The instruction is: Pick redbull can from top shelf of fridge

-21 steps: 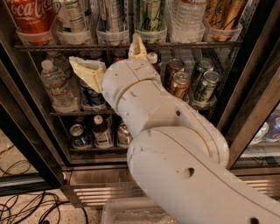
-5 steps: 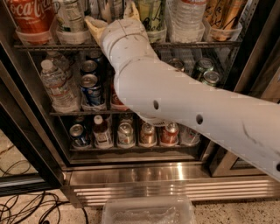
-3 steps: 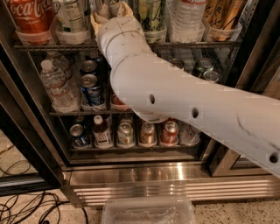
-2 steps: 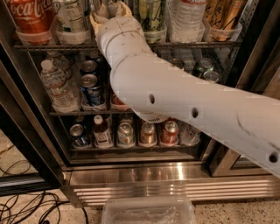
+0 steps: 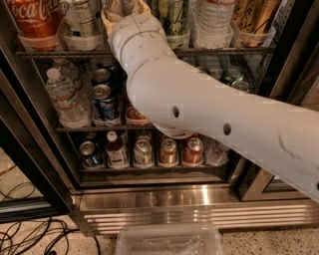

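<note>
My gripper (image 5: 124, 9) is up at the top shelf (image 5: 60, 52) of the fridge (image 5: 199, 211), at the top edge of the view. It sits over the slot between a silvery can (image 5: 79, 19) on its left and the green-and-cream can (image 5: 172, 17) on its right. My wrist and gripper cover that slot, so the redbull can is hidden there. My white arm (image 5: 199, 109) crosses from the lower right in front of the middle shelf.
The top shelf also holds a red Coca-Cola container (image 5: 31, 16), a water bottle (image 5: 212, 20) and gold cans (image 5: 256, 20) in clear tubs. Lower racks hold a water bottle (image 5: 65, 97), a blue soda can (image 5: 104, 102) and short cans (image 5: 168, 151). A clear plastic box (image 5: 169, 241) and cables (image 5: 30, 234) lie on the floor.
Since seven seconds ago my arm has risen from the middle shelf to the top shelf and moved left. Over the last second it has stayed nearly still.
</note>
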Controlling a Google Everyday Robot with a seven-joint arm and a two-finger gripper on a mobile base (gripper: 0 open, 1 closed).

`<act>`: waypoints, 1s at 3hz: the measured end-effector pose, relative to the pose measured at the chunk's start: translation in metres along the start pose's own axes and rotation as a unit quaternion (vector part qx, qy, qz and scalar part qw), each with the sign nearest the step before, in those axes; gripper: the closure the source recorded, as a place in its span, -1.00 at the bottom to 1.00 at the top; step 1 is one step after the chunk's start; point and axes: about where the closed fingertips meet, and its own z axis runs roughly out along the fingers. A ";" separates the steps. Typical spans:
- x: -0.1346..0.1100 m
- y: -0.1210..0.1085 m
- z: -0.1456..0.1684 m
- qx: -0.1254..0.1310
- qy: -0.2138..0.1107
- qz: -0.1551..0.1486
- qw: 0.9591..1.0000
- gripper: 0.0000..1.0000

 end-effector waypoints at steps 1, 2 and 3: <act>-0.025 -0.003 -0.006 -0.003 -0.020 0.009 1.000 1.00; -0.038 -0.006 -0.020 -0.013 -0.021 0.017 1.000 1.00; -0.043 -0.011 -0.044 -0.025 -0.007 0.023 0.999 1.00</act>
